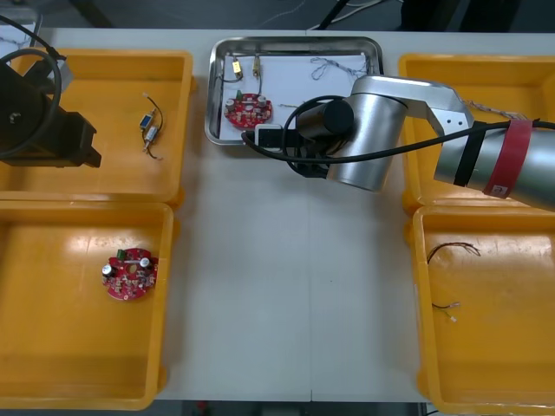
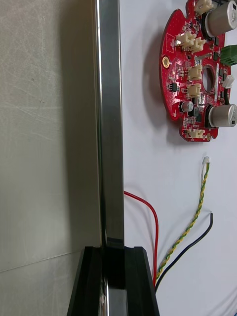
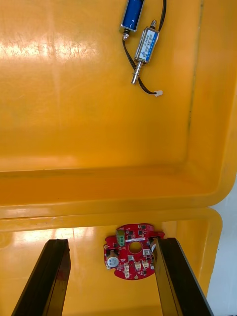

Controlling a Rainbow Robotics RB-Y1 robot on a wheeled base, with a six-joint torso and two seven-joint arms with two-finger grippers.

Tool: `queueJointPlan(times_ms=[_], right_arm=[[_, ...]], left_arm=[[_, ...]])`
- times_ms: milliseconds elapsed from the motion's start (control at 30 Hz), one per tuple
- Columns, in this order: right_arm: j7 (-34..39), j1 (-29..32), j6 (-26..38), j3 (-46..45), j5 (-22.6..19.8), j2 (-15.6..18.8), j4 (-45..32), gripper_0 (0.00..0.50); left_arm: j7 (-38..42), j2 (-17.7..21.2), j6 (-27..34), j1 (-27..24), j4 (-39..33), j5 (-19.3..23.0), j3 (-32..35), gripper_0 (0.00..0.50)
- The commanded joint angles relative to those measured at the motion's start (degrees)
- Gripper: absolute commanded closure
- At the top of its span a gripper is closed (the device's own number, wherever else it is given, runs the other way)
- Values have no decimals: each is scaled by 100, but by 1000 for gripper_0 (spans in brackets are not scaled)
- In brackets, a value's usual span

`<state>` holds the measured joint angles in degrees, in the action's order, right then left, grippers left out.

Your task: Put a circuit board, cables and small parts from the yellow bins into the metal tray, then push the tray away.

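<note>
Right gripper point(image 1: 270, 139) fingers pinch the metal tray point(image 1: 295, 41) at its near rim, with the circuit board point(image 1: 248, 110) and cables point(image 2: 190, 227) inside. If the pinch slips, the push could skew. Left gripper point(image 3: 111, 242) hovers left of the tray, fingers wide.

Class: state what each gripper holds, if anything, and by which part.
The right gripper is shut on the metal tray at its near rim. The left gripper, open over the left yellow bins, holds nothing.

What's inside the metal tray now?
Red circuit board, two small metal parts, twisted cable, red and black cables. Right gripper clamps the tray rim; its arm hides the near right corner.
</note>
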<state>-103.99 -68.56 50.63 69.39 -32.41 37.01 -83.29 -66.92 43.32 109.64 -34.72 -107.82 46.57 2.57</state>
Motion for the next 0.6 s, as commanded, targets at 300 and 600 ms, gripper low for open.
queueJointPlan(times_ms=[300,600], right_arm=[[-271,-325,26,39,-63,-133,6,325],[-323,-316,141,30,-626,-177,50,0]], left_arm=[[320,247,36,105,-177,-52,-64,0],[320,247,36,105,-177,-52,-64,0]])
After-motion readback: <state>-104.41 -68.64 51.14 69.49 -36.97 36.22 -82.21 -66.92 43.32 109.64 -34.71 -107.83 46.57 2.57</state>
